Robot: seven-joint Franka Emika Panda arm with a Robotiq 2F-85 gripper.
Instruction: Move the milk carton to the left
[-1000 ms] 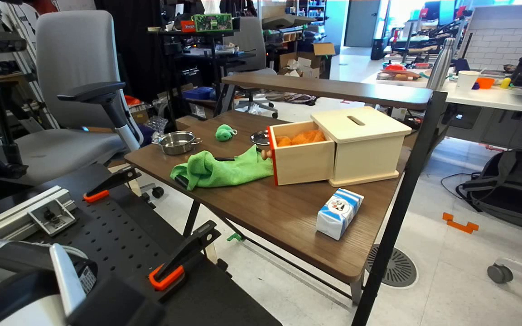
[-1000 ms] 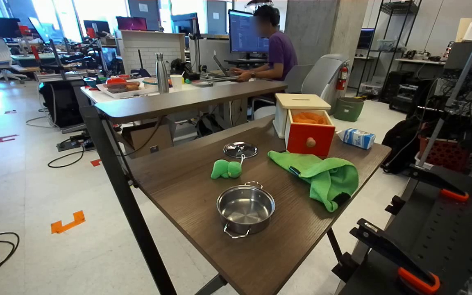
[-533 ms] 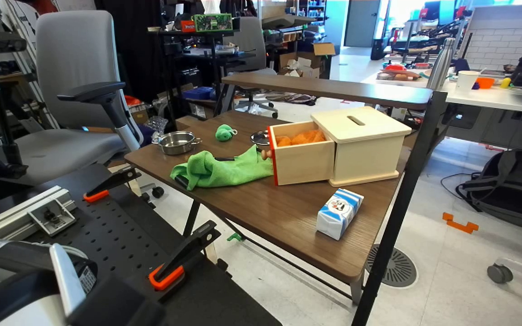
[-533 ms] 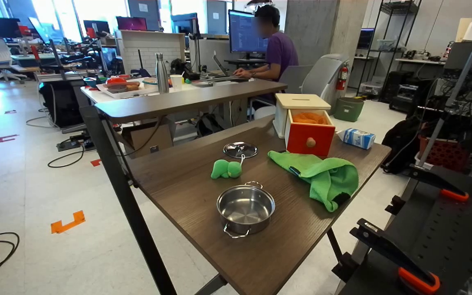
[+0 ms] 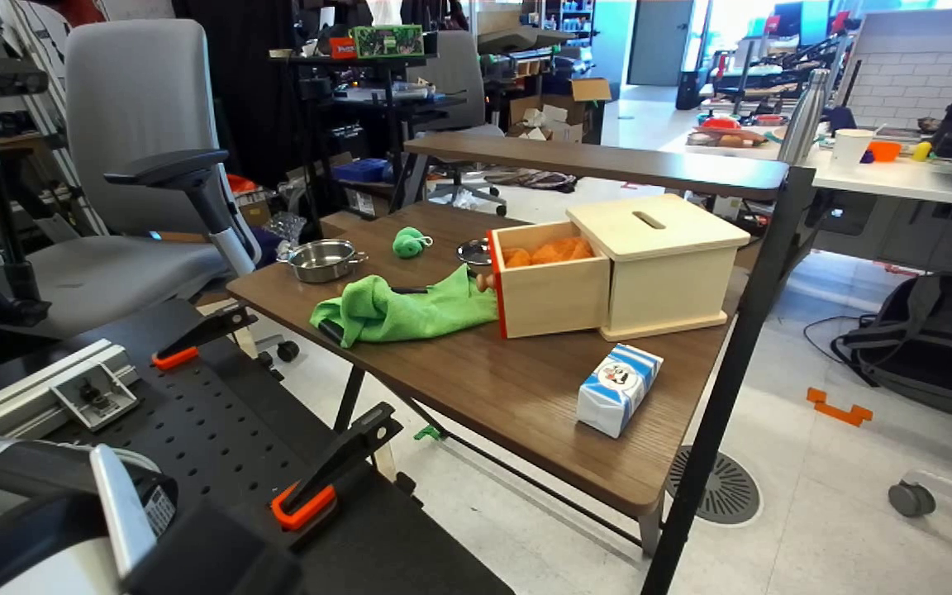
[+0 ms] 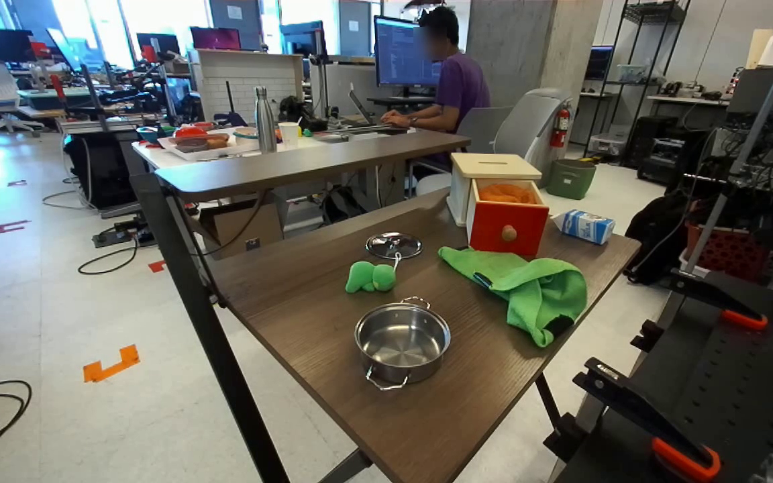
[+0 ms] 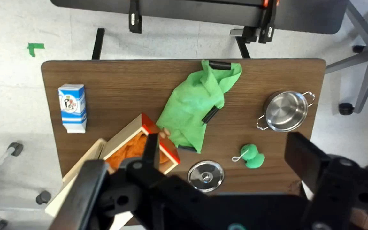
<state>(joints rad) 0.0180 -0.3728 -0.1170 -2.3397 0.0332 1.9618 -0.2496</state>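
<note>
Spread wide and holding nothing, the claw (image 7: 225, 153) hangs above the desk (image 7: 120, 83), well apart from the milk carton (image 7: 72, 108), which we find lying near the short edge by the wooden box (image 5: 668, 289), toward the corner that faces the black bench (image 7: 196, 13). We judge this to be the approach, with no grasp made; next, the claw should travel to that corner, descend and straddle the milk carton's narrow width. Whose left is meant we cannot tell; seen from the black bench, it would run along the long edge toward the green cloth (image 7: 190, 103). The milk carton rests printed side up, its long axis roughly parallel to the short edge, and its tapered white end, we believe, points away from the black bench.
</note>
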